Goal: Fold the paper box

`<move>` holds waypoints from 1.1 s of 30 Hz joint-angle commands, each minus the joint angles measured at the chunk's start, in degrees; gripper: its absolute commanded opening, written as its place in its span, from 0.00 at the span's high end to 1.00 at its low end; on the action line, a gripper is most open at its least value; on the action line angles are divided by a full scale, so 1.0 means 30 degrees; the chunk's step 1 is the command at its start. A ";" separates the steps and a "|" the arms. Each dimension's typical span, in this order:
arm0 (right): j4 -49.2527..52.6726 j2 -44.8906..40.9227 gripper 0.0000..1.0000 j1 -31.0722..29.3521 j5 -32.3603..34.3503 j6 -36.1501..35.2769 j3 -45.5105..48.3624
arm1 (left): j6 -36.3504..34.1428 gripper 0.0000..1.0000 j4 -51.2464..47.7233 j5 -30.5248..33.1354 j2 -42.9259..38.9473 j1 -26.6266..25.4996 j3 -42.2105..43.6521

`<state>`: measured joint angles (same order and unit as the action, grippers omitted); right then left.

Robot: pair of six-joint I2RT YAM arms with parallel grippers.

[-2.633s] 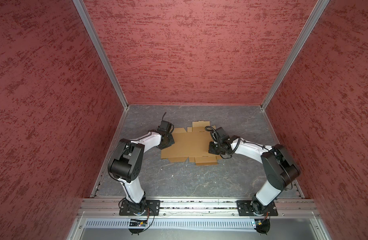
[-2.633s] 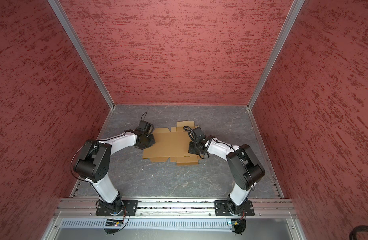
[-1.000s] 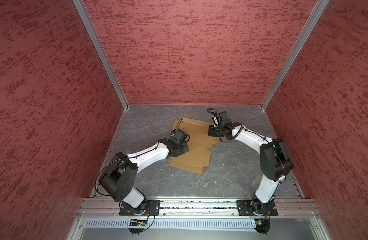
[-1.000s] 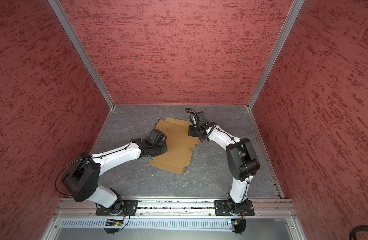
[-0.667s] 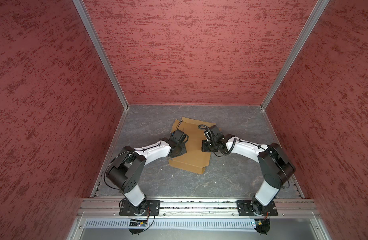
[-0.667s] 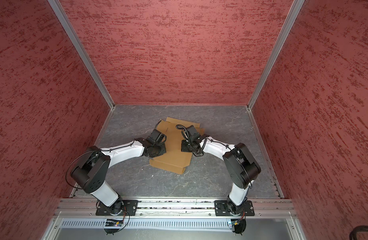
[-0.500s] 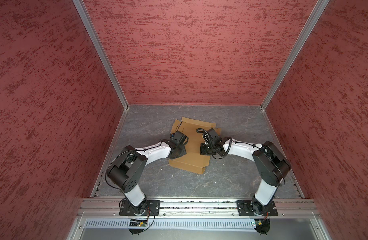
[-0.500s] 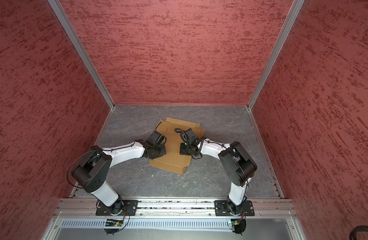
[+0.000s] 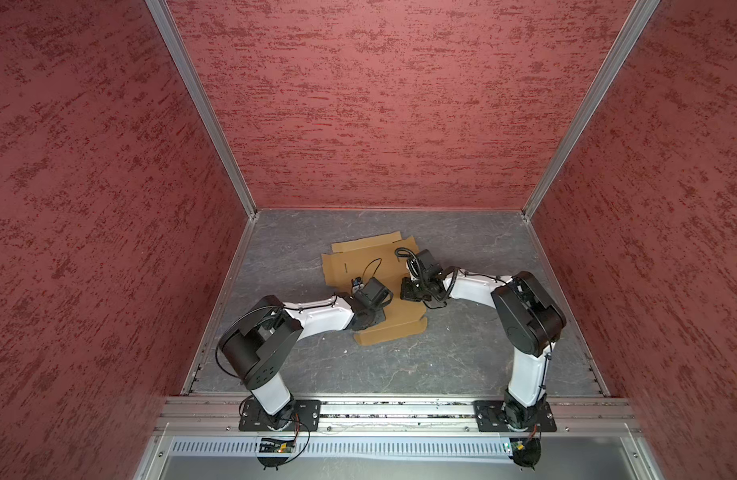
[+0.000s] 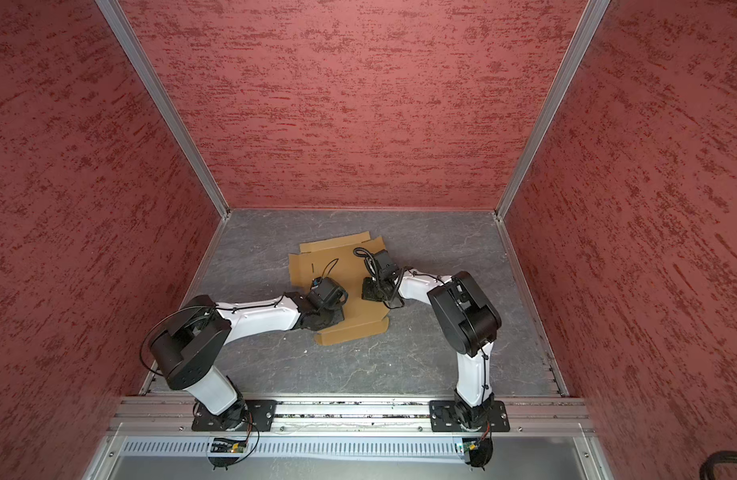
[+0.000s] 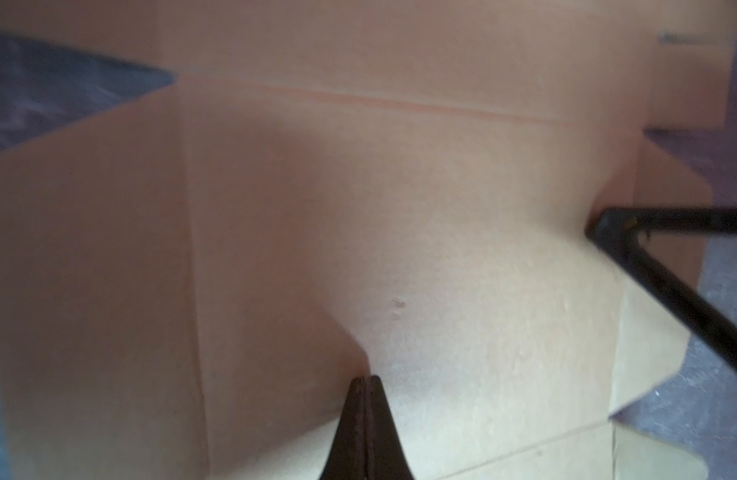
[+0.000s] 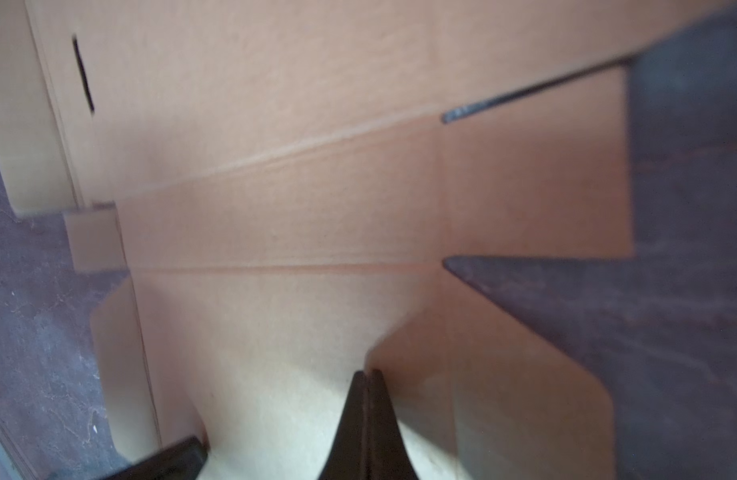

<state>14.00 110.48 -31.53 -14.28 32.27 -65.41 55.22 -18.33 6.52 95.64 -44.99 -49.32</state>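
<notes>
Since half a second earlier the box point(image 9: 366, 257) point(image 10: 337, 255) had swung round on the grey floor point(image 9: 400, 365): its far edge now rose toward the right in both top views, where before it had dipped that way. It lay open and mostly flat in the middle of the floor, a little toward the back wall. The left arm had drawn its elbow back and low, with its forearm stretched level across the floor to the near half of the sheet. The right arm had stayed bent at the box's right edge, its upper link upright and its forearm reaching leftward.

The left gripper point(image 9: 370, 319) point(image 10: 323, 318) pointed down over the near part of the box and the right gripper point(image 9: 414, 291) point(image 10: 375, 290) over its right side, close to each other.

The top views hid the fingers under the wrists. Only the wrist views showed them: the left gripper point(image 11: 364, 380) had its fingers pressed together, gripping nothing, with the tips on the cardboard point(image 11: 400, 208), and the right gripper point(image 12: 368, 374) was the same on the same panel point(image 12: 275, 208). A narrow slot point(image 12: 83, 75) showed sharply there, but only as a faint tick in the top views point(image 9: 346, 267)
</notes>
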 commanded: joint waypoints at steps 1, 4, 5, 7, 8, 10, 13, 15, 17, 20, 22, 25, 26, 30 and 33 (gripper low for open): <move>0.0901 0.0457 0.99 0.0181 0.0197 -0.0693 0.0071 | 0.0903 1.00 -0.1551 -0.0032 -0.0040 -0.0239 0.0628; 0.0988 -0.0349 0.95 0.0176 0.0126 -0.0838 0.0325 | 0.0330 0.99 -0.2163 0.0372 -0.0774 0.0246 0.0211; 0.1030 -0.0669 0.93 0.0180 0.0136 -0.0855 0.0404 | 0.0079 0.97 -0.2374 0.0401 -0.1019 0.0514 0.0022; 0.1102 -0.1484 0.89 0.0184 0.0133 -0.0827 0.0663 | -0.0734 0.89 -0.2861 0.0318 -0.1530 0.1149 -0.0598; 0.1036 -0.1877 0.86 0.0168 0.0162 -0.0816 0.0798 | -0.1088 0.83 -0.3093 0.0330 -0.1774 0.1448 -0.0933; 0.0759 -0.3006 0.80 0.0141 0.0187 -0.0767 0.1212 | -0.1896 0.67 -0.3733 0.0403 -0.2333 0.2079 -0.1736; 0.0473 -0.4880 0.73 0.0111 0.0646 -0.0825 0.1692 | -0.3074 0.43 -0.4512 0.0356 -0.3212 0.2959 -0.2827; 0.0286 -0.6224 0.56 -0.0018 0.1227 -0.1086 0.1930 | -0.3862 0.26 -0.4582 -0.0035 -0.3814 0.3587 -0.3298; -0.0119 -0.7731 0.02 -0.0232 0.2208 -0.1506 0.2314 | -0.4456 0.08 -0.4588 -0.0301 -0.4361 0.4135 -0.3618; -0.1519 -1.0205 0.01 -0.0352 0.4320 -0.1246 0.3425 | -0.5480 0.00 -0.4325 -0.0332 -0.4946 0.4812 -0.3926; -0.2532 -1.1504 0.01 -0.0279 0.5758 -0.0510 0.4352 | -0.5751 0.01 -0.4130 -0.0286 -0.5186 0.5382 -0.3962; -0.3872 -1.2685 0.02 0.0082 0.6071 -0.0742 0.5488 | -0.5641 0.00 -0.3497 -0.0962 -0.5578 0.6586 -0.3749; -0.4151 -1.2771 0.03 0.0098 0.5944 -0.1157 0.5638 | -0.5502 0.00 -0.3521 -0.0933 -0.5753 0.6828 -0.3761; -0.1606 -1.1099 0.10 0.0084 0.6105 -0.2704 0.3093 | -0.4870 0.00 -0.5139 -0.0220 -0.6788 0.7543 -0.3913; 0.0268 -0.9331 0.12 0.0081 0.5500 -0.3494 0.1099 | -0.4741 0.01 -0.5811 -0.1572 -0.7481 0.8663 -0.3352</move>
<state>9.80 79.68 -31.40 1.50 25.12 -57.45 40.60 -32.84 4.34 75.57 -21.28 -60.66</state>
